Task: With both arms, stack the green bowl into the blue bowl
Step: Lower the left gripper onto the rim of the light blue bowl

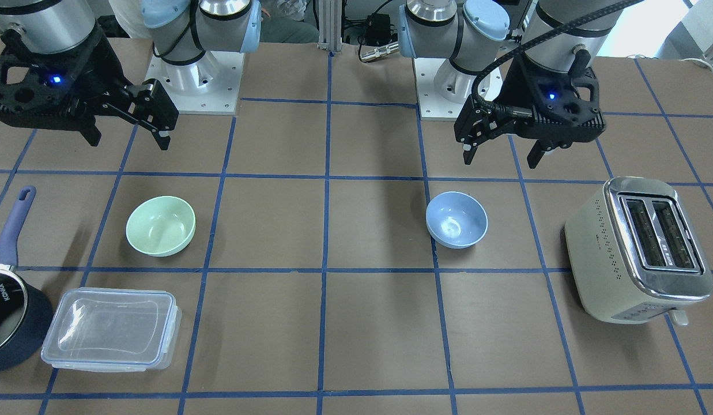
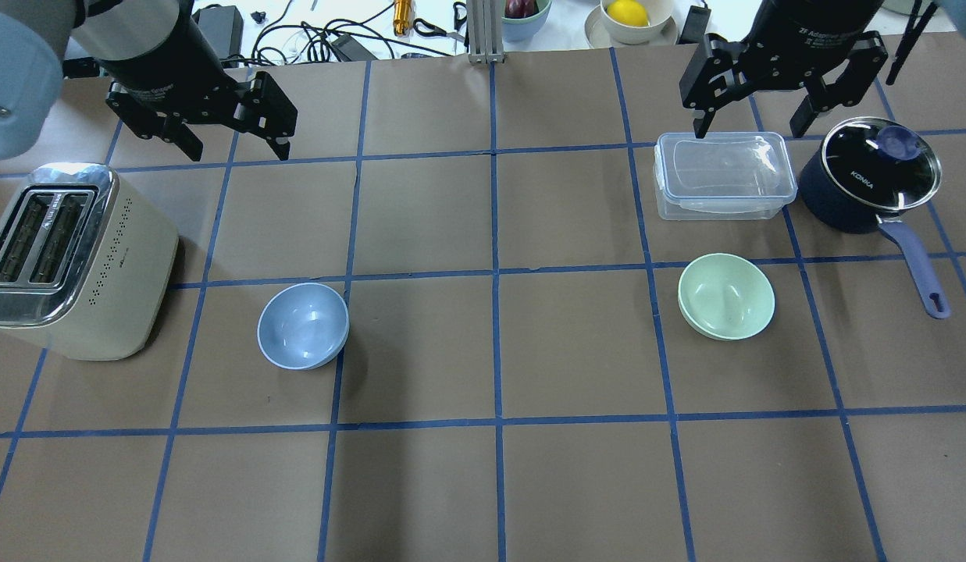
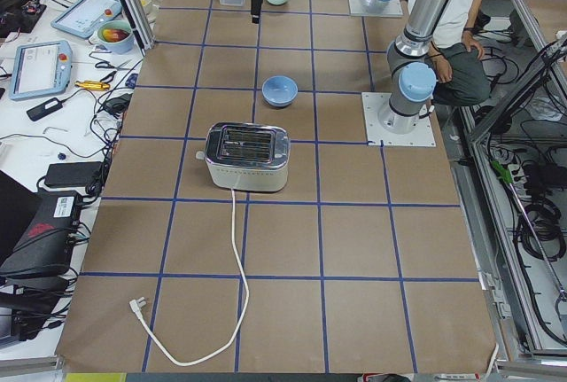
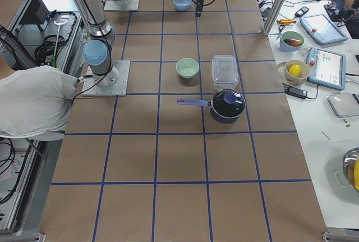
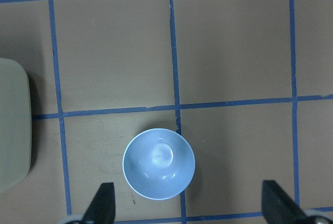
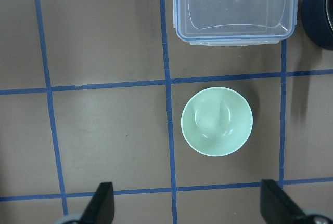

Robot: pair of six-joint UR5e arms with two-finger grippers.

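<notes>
The green bowl (image 1: 160,226) stands upright on the brown table; it also shows in the overhead view (image 2: 726,297) and the right wrist view (image 6: 217,121). The blue bowl (image 1: 456,219) stands upright about two grid squares away, also in the overhead view (image 2: 303,325) and the left wrist view (image 5: 158,163). My right gripper (image 1: 128,140) (image 2: 750,125) (image 6: 188,206) is open and empty, high above the table near the green bowl. My left gripper (image 1: 500,160) (image 2: 237,148) (image 5: 190,208) is open and empty, high above the table near the blue bowl.
A cream toaster (image 2: 61,257) stands on the table beside the blue bowl on my left, its cord trailing off (image 3: 235,267). A clear lidded container (image 2: 723,176) and a dark navy saucepan (image 2: 873,176) with a long handle sit beyond the green bowl.
</notes>
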